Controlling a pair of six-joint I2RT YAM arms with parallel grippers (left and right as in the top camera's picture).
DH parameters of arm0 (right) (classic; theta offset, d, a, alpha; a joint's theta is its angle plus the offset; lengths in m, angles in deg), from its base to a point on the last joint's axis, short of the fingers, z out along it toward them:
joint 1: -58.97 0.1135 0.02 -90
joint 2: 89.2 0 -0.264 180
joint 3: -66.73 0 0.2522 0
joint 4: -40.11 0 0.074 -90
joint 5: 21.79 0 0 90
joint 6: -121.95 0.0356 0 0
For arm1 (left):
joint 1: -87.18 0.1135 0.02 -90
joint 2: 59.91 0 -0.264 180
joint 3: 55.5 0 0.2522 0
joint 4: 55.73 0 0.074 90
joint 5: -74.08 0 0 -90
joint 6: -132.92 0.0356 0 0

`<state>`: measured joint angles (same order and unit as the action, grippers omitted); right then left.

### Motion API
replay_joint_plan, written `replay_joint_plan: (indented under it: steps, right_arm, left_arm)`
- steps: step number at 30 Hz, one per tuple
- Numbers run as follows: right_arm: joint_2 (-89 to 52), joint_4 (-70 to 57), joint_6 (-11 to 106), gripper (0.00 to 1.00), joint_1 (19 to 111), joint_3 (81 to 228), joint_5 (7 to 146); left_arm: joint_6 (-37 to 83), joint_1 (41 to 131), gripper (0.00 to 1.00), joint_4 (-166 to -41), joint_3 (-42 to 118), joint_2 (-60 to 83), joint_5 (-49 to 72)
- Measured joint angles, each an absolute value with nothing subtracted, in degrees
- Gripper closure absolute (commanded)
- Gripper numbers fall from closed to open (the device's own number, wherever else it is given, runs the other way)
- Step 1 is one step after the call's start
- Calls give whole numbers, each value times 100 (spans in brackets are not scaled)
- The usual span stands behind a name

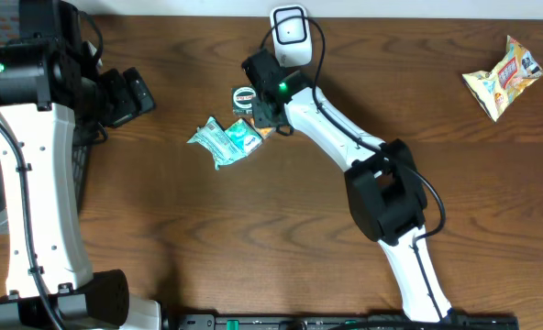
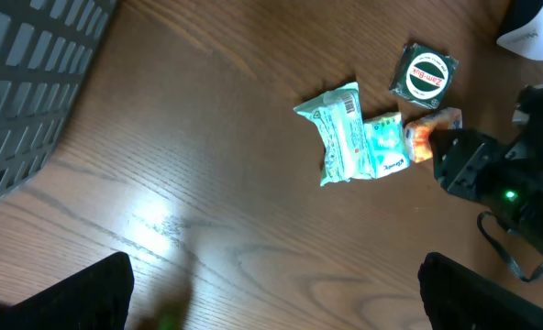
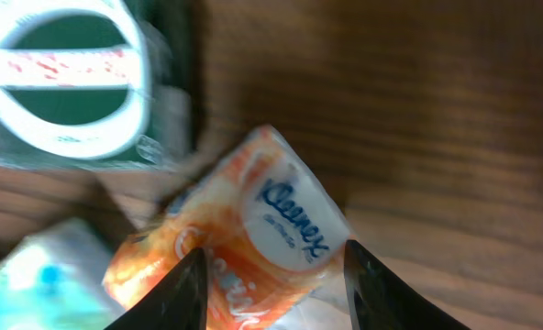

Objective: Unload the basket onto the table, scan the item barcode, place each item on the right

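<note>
The left hand (image 2: pixel 276 298) hangs wide open above the surface (image 2: pixel 207 183), while the right hand (image 3: pixel 271 280) straddles the orange Kleenex pack (image 3: pixel 262 229); whether it is clamped cannot be told.

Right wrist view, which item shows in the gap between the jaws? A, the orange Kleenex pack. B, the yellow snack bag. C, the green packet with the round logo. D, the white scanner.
A: the orange Kleenex pack fills the space between the two dark jaws, while the green packet sits off at the upper left.
</note>
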<state>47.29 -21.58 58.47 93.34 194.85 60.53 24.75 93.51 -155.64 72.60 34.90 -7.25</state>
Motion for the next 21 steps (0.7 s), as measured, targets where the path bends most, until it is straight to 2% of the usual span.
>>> replay_joint_plan:
  steps: [4,8,14,17,19,20,21]
  right_arm:
    - [4727,-2748,5869,59,9334,19492,5734]
    - [4720,-4002,5878,59,9338,19531,4987]
    - [4713,-5242,5875,57,9334,19516,4281]
    - [4587,-5375,5869,48,9334,19507,4180]
    - [4390,-5290,5858,28,9334,19507,4272]
    - [4213,-5134,5827,23,9331,19507,4512]
    - [4117,-5051,5792,22,9327,19509,4665]
  left_arm:
    - [2477,9351,2,-15561,7260,3490,-725]
    - [2477,9351,2,-15561,7260,3490,-725]
    - [2475,9351,2,-15561,7260,3490,-725]
    - [2475,9351,2,-15564,7260,3490,-725]
    - [2477,9351,2,-15561,7260,3490,-725]
    - [2475,9351,2,-15564,7260,3490,-725]
    - [2477,9351,2,-15561,7260,3490,-725]
